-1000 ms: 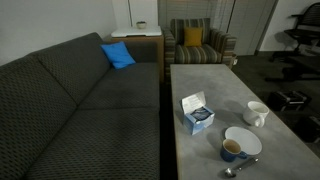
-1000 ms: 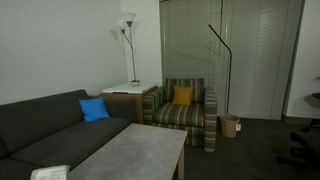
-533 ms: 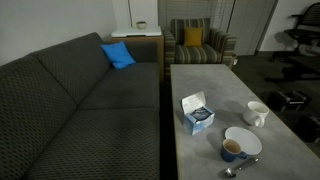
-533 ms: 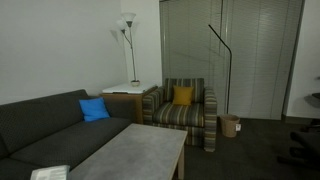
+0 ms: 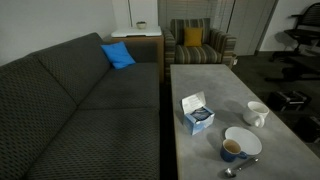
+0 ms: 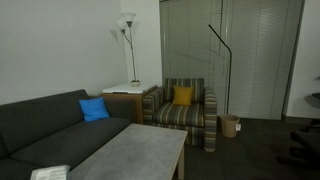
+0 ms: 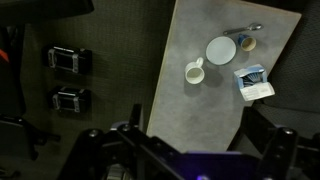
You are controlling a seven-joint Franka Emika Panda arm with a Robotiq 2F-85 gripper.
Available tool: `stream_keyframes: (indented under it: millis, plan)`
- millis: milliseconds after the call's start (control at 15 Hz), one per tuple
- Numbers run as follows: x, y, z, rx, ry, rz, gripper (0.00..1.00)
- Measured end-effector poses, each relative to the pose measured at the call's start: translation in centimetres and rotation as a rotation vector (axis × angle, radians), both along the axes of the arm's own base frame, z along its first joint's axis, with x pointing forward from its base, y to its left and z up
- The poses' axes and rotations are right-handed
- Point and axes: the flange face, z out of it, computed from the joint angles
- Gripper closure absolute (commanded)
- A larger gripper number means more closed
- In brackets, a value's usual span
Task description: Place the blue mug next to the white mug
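Pincer: You are holding the pincer (image 7: 188,152) high over the bench (image 5: 215,85), looking straight down. Its dark finger links are showing far apart at the bottom of the wrist view, so it is reading as spread, with nothing between them. The arm is not appearing in either exterior view.

Blue mug: The blue mug (image 7: 245,43) is standing upright near one end of the bench, right against the rim of the white plate (image 7: 221,50). In an exterior view the blue mug (image 5: 232,149) is partly covering that rim.

Spoon: The spoon (image 7: 243,30) is lying just beside the blue mug, on the side away from the plate.

White mug: The white mug (image 7: 195,72) is standing upright beyond the plate, near the bench's long edge, so the plate is lying between the two mugs.

Box: The blue-and-white box (image 7: 253,83) is sitting near the plate, apart from both mugs.

Risk on the descent: You are coming down into a crowded corner, and a wide-spread finger is likely to catch the plate rim or flick the spoon.

Risk on the grasp: I can make out the mug's handle, but a pinch on the rim alone may be tipping it.

Risk on the placing: Setting down too close may be nudging the white mug toward the edge.
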Motion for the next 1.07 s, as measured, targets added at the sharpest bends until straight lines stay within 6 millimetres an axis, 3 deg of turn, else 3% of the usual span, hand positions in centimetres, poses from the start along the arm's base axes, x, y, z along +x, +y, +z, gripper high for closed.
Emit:
stream_keyframes:
  millis: [867, 1067]
  plan:
    - [6.4, 5.3, -5.0, -0.051, 0.070, 0.263, 0.00]
    - [6.7, 5.5, -5.4, -0.052, 0.080, 0.266, 0.00]
